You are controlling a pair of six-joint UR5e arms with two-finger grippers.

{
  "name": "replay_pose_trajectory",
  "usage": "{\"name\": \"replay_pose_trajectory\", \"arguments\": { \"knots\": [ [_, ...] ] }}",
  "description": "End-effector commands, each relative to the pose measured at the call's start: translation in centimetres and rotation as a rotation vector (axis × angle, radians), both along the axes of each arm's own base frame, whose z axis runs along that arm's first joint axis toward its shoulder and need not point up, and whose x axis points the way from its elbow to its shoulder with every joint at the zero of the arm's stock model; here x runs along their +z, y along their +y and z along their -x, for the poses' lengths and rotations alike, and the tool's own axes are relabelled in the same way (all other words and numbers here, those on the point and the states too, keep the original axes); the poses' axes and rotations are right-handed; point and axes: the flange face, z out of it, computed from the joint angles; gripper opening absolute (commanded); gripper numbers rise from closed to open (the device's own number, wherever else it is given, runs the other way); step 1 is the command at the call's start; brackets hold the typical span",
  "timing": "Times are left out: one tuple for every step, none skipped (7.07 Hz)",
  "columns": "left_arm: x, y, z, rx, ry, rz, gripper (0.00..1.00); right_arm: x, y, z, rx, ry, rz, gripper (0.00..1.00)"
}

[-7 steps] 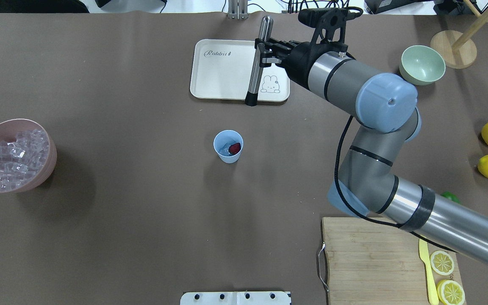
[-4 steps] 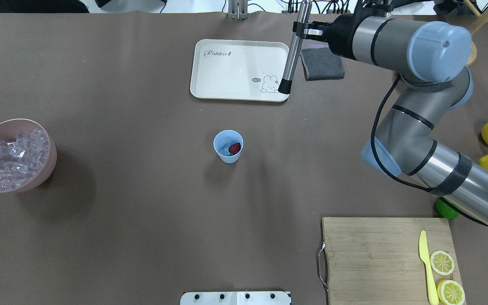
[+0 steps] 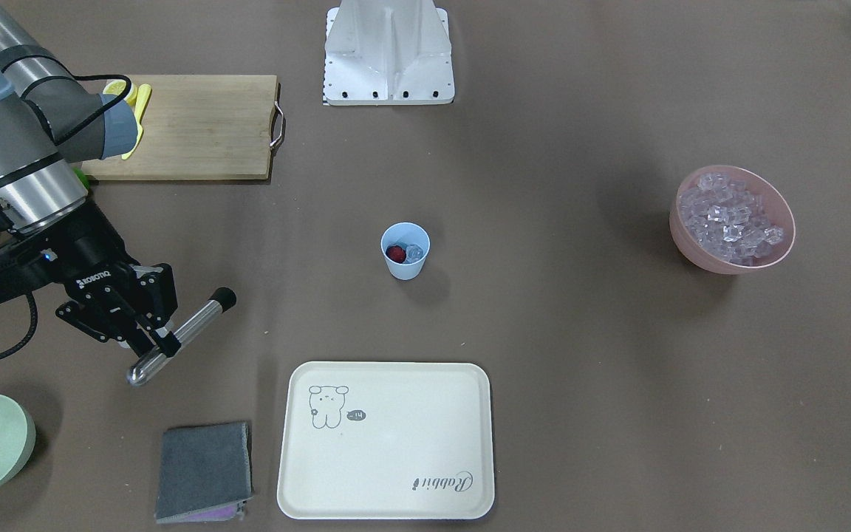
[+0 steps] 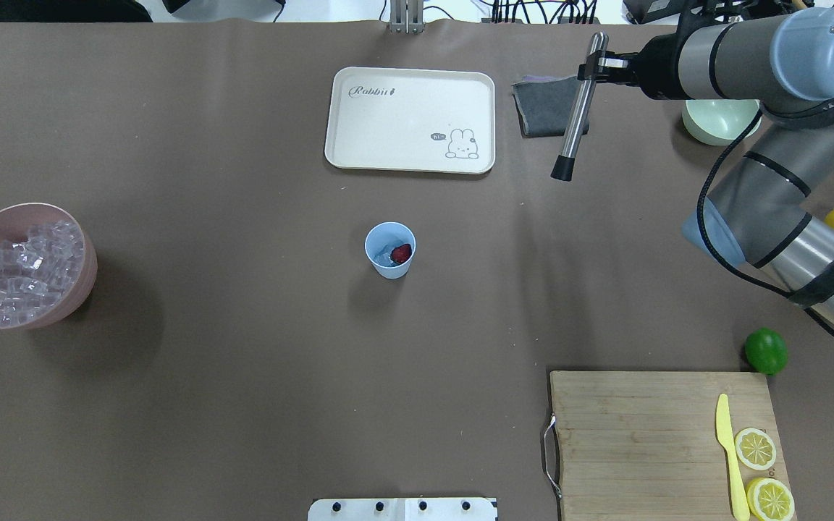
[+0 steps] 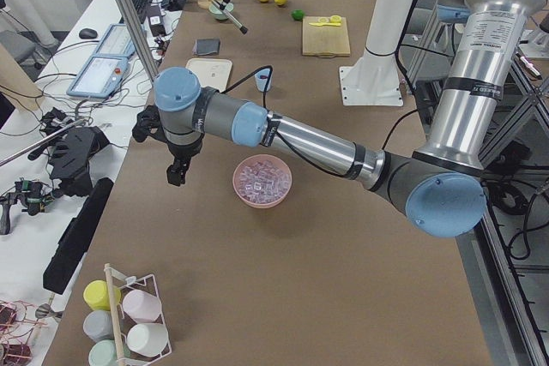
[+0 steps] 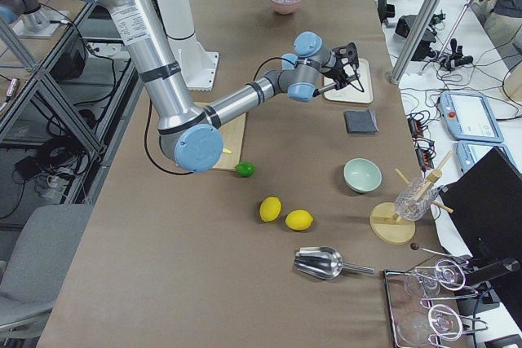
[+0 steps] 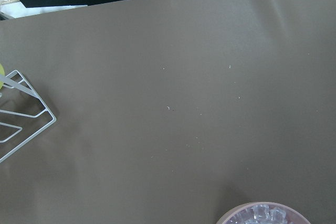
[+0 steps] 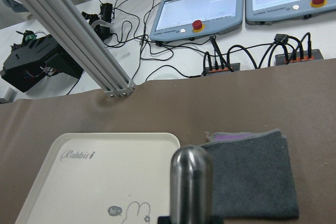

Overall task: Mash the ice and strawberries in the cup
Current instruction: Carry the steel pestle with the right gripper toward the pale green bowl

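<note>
While the cup [image 4: 390, 250] is standing alone at table centre w/ the strawberry [image 4: 402, 252] and ice [image 3: 414, 253] lying inside it, the right gripper [image 4: 594, 69] is clamping the muddler [image 4: 575, 123] near its rounded metal end. Its jaws are closing on the shaft, w/ the rod tilting and its black tip pointing toward the cup side. Step in hand, by judgement: tool transport, mashing already done. Next move is calling for carrying the muddler further from the cup, putting it down and letting go; the cup is sitting unbraced and is risking a tip-over under side load. The left gripper [image 5: 176, 171] is hanging near the pink bowl [image 4: 87, 282], well apart from the cup; its jaws are wide open. The tray [image 4: 410, 119] and grey cloth [image 4: 544, 108] are lying flat beside the route, neither appearing to block it.
</note>
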Motion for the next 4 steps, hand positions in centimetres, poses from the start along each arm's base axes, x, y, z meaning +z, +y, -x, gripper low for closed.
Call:
{"name": "replay_pose_trajectory", "arguments": {
  "knots": [
    [-0.4, 0.2, 0.0, 0.001, -0.001, -0.009, 0.97, 5.6, -0.2, -3.5, -0.092, 0.072, 0.107, 0.00],
    [-0.4, 0.3, 0.0, 0.001, -0.004, -0.010, 0.98, 8.8, -0.2, -4.3, -0.136, 0.108, 0.164, 0.00],
    [-0.8, 0.4, -0.1, 0.001, -0.007, -0.019, 0.97, 11.3, -1.0, -6.0, -0.200, 0.116, 0.220, 0.00],
    [-1.3, 0.5, 0.0, -0.001, -0.010, -0.032, 0.98, 12.7, -1.6, -7.8, -0.258, 0.135, 0.263, 0.00]
  ]
}}
